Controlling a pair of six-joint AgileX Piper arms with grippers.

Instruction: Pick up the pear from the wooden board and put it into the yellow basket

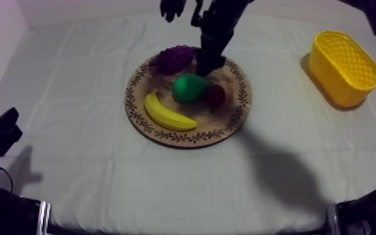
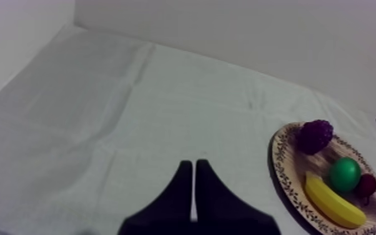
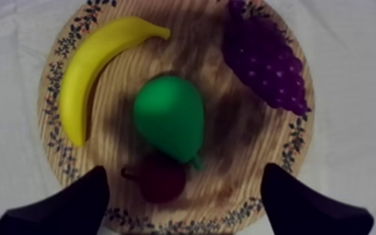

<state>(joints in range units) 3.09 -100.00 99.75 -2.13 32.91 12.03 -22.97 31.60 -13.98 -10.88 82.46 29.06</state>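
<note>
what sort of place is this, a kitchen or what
Probably a robot practice bench, not a kitchen: a cloth-covered table, a toy banana and pear on a wooden board, and the open right tool above them.

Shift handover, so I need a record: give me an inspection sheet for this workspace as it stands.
surface: grey-white cloth, lightly creased, no spills seen.
job's things: pear lies mid wooden board, not gripped; yellow basket stands apart on the right arm's side, nothing seen inside.
clutter: banana, grapes and small red fruit share the board; the red fruit sits close against the pear.
grippers: right gripper above the pear, fingers open; left gripper low over bare cloth, away from the board, fingers shut.
cables: dark arm cables at the left and right edges of the top view.
surroundings: pale wall behind the table.
</note>
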